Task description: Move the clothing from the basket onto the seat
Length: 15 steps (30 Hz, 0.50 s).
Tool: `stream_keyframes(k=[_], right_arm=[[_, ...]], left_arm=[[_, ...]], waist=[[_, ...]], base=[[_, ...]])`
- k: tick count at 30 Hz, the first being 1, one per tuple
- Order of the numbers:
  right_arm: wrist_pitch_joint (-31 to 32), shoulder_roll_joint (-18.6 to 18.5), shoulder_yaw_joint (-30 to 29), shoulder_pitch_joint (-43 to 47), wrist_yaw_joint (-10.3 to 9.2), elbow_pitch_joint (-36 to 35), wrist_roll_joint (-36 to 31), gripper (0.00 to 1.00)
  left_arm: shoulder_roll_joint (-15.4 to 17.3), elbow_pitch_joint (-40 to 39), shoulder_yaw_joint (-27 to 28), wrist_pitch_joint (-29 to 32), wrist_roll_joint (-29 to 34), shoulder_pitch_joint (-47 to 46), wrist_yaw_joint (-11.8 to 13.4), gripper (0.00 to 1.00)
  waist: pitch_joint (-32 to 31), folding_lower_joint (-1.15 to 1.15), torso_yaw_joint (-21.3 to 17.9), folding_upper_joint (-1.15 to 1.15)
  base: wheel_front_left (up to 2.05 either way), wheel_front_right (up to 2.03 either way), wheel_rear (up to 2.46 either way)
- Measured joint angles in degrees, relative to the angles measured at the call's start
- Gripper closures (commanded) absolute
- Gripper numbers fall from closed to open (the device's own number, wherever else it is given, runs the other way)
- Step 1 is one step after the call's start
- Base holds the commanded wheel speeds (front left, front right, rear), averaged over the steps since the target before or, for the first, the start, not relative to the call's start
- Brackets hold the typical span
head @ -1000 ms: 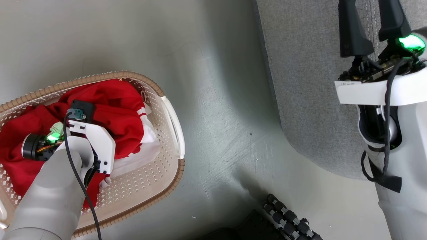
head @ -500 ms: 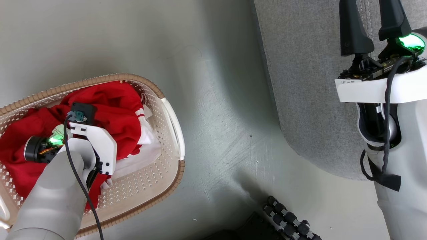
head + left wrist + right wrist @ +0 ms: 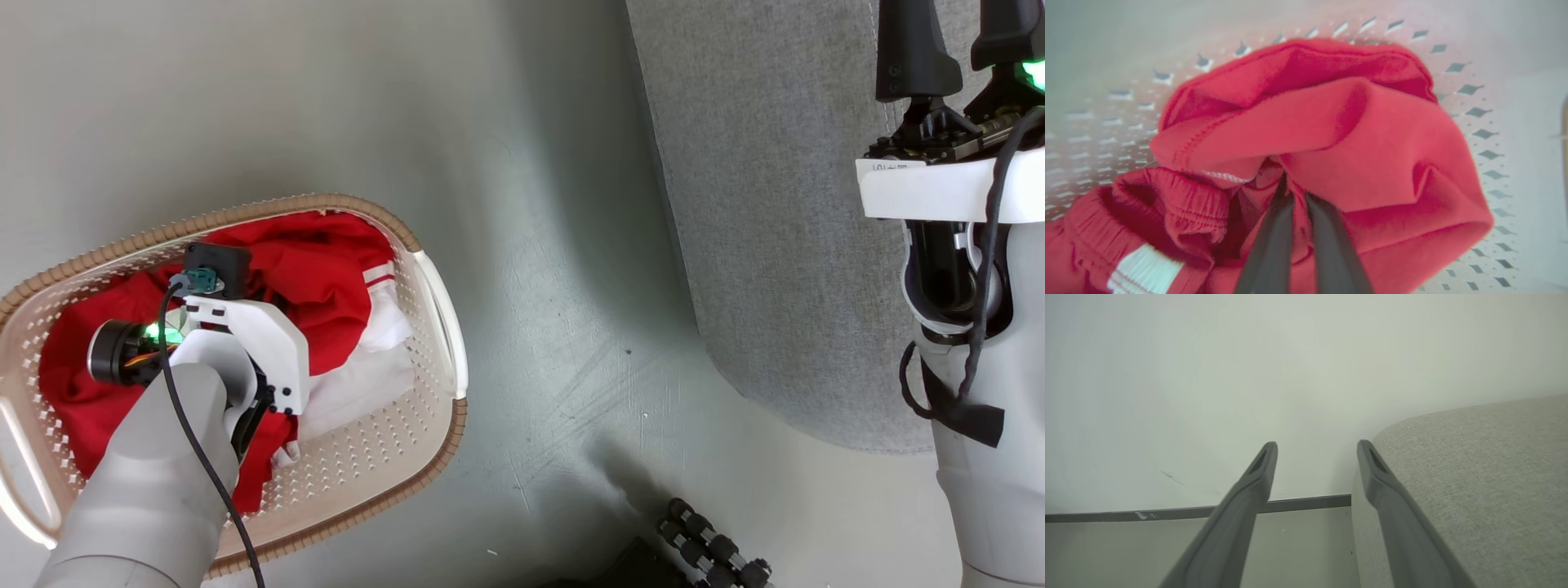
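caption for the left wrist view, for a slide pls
Left pincer shut on a fold of red clothing inside the perforated basket.

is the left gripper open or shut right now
Shut on the clothing: the left wrist view shows the left gripper pinching a red fold between its fingers, down in the basket.
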Motion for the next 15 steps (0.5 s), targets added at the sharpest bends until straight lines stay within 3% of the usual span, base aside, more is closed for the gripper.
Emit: stream_keyframes(k=[15], right_arm=[[0.00,0.08,-2.32,-0.10,0.00,0.41,0.69,0.00]], left_arm=[[-1.79,-3.34,-0.33,-7.30,-3.36,3.50,-0.94,1.00]], waist=[[-5.88,0.00,2.34,0.00]], base=[[0.00,0.00,0.00]])
